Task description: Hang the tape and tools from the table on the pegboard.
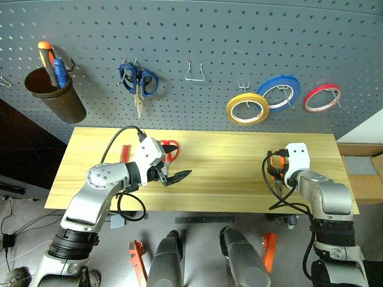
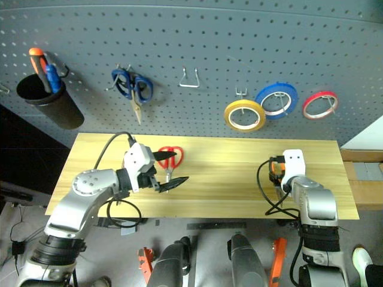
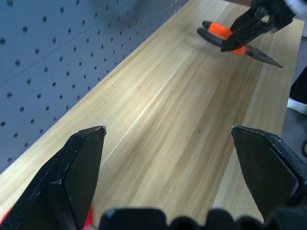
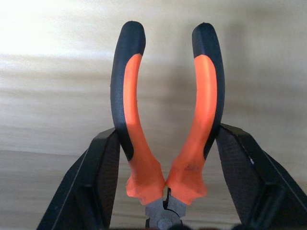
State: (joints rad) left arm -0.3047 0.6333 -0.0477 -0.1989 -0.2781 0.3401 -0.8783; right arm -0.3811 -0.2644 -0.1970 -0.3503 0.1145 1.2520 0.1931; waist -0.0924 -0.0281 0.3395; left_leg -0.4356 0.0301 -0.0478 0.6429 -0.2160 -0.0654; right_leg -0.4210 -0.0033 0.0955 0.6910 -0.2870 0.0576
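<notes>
The right gripper [image 4: 165,158] had its jaws closed on the small pliers [image 4: 165,120], one black finger pressed against the outside of each orange-and-black handle, the steel head tucked down between the finger roots and the handle tips pointing away. From the head views that gripper hung just above the right end of the surface [image 1: 239,173], and whether the pliers had fully cleared the wood was hard to judge. The left gripper [image 2: 167,170] had its jaws spread wide and empty, poised over the left part of the surface just beside the red-handled scissors [image 2: 170,158], which lay flat on the wood.

The pliers looked stiff and fairly heavy for their size; the rubbery sleeves should grip well, but the handles bow outward and pivot, so squeezing lower, near the joint, would probably keep them from swinging. The scissors seemed light and rigid, best taken across the handle loops so that a loop stays free for a hook.

On the pegboard [image 1: 209,36] the yellow tape [image 1: 247,109] already hung from a hook, beside a blue tape ring [image 1: 279,92] and a red tape ring [image 1: 322,97]; blue-handled scissors [image 1: 138,81] hung further left, with an empty wire hook [image 1: 194,72] between. No brand, label or legible writing showed on anything.
</notes>
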